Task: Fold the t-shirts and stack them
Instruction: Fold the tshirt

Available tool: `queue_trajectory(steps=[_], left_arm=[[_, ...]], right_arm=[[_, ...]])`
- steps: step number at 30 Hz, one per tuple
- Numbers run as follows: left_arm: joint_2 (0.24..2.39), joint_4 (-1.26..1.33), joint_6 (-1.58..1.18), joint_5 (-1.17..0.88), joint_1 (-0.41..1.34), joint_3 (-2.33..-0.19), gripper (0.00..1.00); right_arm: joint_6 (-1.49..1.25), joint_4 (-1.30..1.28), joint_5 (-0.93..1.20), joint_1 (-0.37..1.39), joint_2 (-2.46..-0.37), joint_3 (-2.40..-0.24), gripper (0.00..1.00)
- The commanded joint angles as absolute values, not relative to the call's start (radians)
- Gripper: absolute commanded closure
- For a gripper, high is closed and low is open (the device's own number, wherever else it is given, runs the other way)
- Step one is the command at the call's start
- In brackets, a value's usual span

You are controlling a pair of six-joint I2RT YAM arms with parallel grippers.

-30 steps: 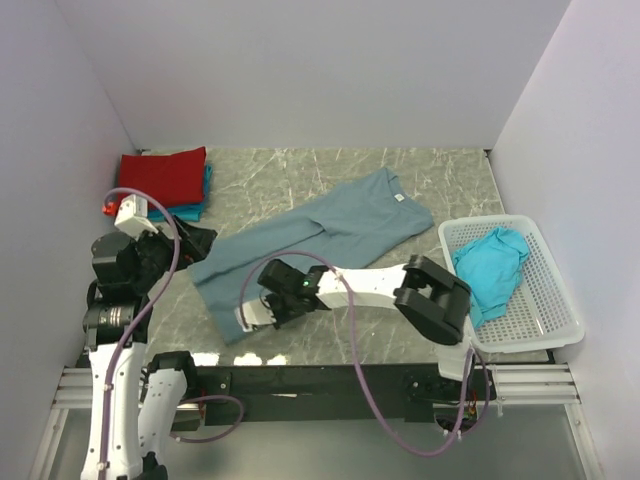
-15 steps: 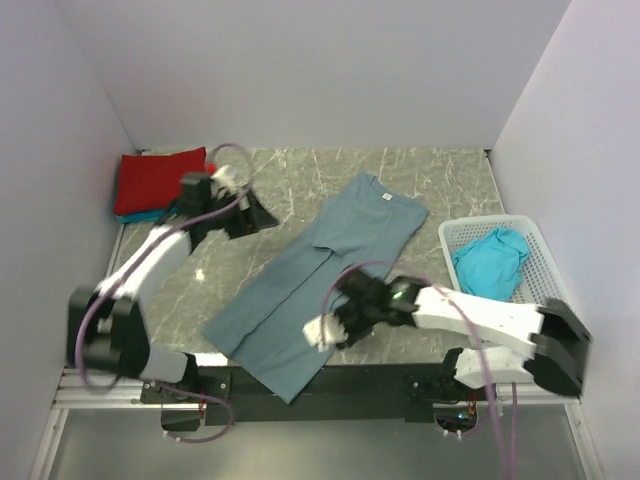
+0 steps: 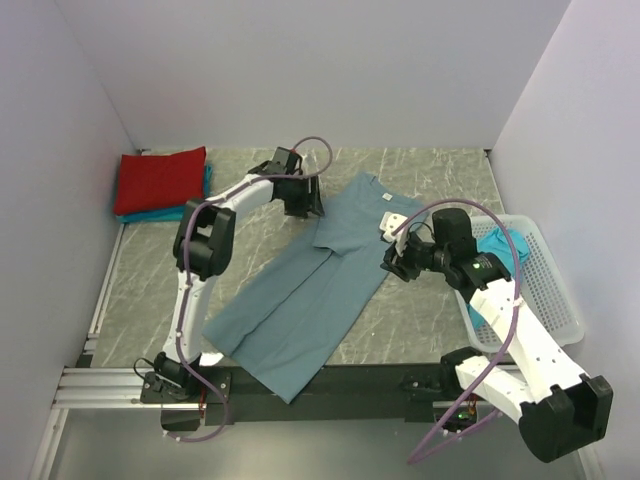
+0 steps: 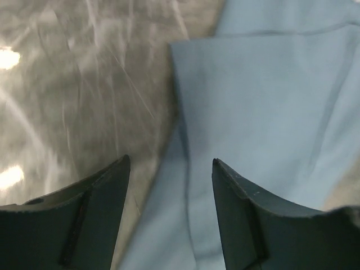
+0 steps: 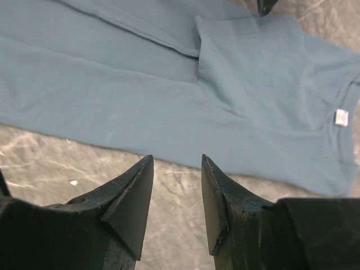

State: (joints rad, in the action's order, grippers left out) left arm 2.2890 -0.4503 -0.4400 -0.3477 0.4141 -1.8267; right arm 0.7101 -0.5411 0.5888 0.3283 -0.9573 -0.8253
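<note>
The slate-blue t-shirt [image 3: 320,290] lies spread on a diagonal, its neck with the white label [image 3: 386,199] at the far end and its hem over the table's near edge. My left gripper [image 3: 300,198] hovers open over the shirt's far left sleeve edge. In the left wrist view the cloth [image 4: 270,101] runs between the spread fingers of this gripper [image 4: 170,159]. My right gripper [image 3: 393,263] is open at the shirt's right edge. Seen from the right wrist, that gripper [image 5: 176,157] is over bare marble just short of the shirt [image 5: 169,101]. A folded red t-shirt [image 3: 160,178] rests on a folded teal one [image 3: 170,213] at the far left.
A white perforated basket [image 3: 555,300] stands at the right with a crumpled turquoise t-shirt [image 3: 503,243] in it, partly behind my right arm. Side walls close in the marble table [image 3: 440,180] on the left, back and right.
The right gripper let go of the shirt's hem and swung up to its right edge. The left arm reached from beside the folded shirts to the far sleeve. The shirt now lies turned, with its hem toward the near edge.
</note>
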Motion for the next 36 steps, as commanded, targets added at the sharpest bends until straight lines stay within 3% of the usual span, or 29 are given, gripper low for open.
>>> queue_trajectory(steps=[1, 9, 12, 13, 17, 18, 24, 30, 33, 34, 36], left_arm=[[2.35, -0.564, -0.385, -0.301, 0.44, -1.951, 0.35], [2.451, -0.621, -0.376, -0.394, 0.471, -2.019, 0.51], [2.47, -0.635, -0.371, -0.428, 0.474, -2.023, 0.63], [2.474, -0.641, -0.37, -0.42, 0.474, -2.026, 0.72], [2.484, -0.669, -0.397, -0.29, 0.468, -2.058, 0.97], [2.476, -0.669, -0.411, -0.222, 0.46, -2.062, 0.99], [2.399, -0.617, -0.584, -0.137, 0.302, -1.968, 1.0], [2.288, -0.549, -0.561, -0.155, 0.161, -1.769, 0.99], [2.211, -0.505, -0.529, -0.233, 0.118, -1.669, 0.83], [2.185, -0.496, -0.508, -0.247, 0.111, -1.649, 0.65], [2.084, -0.457, -0.486, -0.271, 0.11, -1.592, 0.47]], right_arm=[[0.632, -0.514, 0.663, 0.307, -0.948, -0.842, 0.53], [0.621, -0.496, 0.661, 0.284, -0.917, -0.824, 0.53], [0.617, -0.495, 0.658, 0.284, -0.923, -0.824, 0.53], [0.618, -0.497, 0.658, 0.281, -0.926, -0.824, 0.53], [0.614, -0.494, 0.653, 0.278, -0.93, -0.819, 0.53], [0.611, -0.492, 0.65, 0.278, -0.93, -0.819, 0.53], [0.578, -0.469, 0.618, 0.27, -0.96, -0.813, 0.53], [0.509, -0.422, 0.549, 0.268, -1.022, -0.813, 0.53], [0.444, -0.374, 0.54, 0.268, -1.077, -0.813, 0.53], [0.413, -0.338, 0.543, 0.268, -1.095, -0.813, 0.51], [0.324, -0.315, 0.56, 0.267, -1.182, -0.834, 0.46]])
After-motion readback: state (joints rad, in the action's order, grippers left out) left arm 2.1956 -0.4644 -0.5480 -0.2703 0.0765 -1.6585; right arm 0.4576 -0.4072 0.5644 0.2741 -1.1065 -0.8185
